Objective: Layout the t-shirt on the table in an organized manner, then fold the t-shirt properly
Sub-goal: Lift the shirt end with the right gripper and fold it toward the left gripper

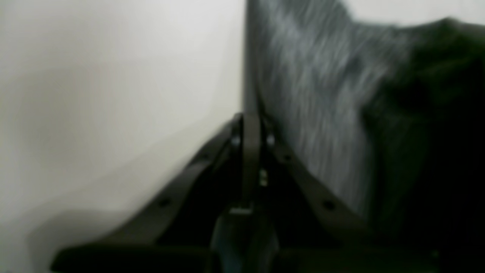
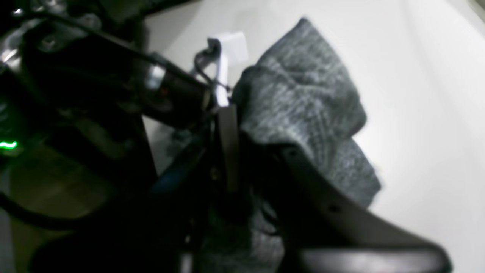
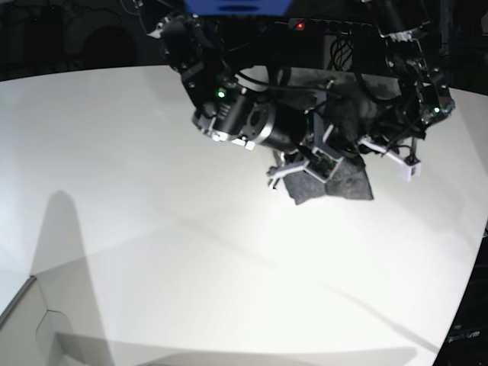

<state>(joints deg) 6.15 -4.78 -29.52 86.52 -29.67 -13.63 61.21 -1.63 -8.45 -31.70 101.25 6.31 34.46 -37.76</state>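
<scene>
The dark grey t-shirt (image 3: 345, 181) hangs bunched above the table (image 3: 152, 229), held between both grippers near the back right. In the left wrist view my left gripper (image 1: 251, 120) is shut, and an edge of the t-shirt (image 1: 322, 94) rises from its fingertips. My right gripper (image 2: 237, 118) is shut on a fold of the t-shirt (image 2: 303, 98), which drapes over one finger. In the base view the right gripper (image 3: 313, 162) is at the cloth's left and the left gripper (image 3: 366, 145) at its upper right. The sleeves and the rest of the shirt are hidden in the bunch.
The two arms (image 3: 252, 114) crowd close together over the table's back right. The right wrist view shows the other arm's dark body (image 2: 113, 83) just left of the cloth. The table's right edge (image 3: 482, 229) is near; a white boxy corner (image 3: 30, 320) sits front left.
</scene>
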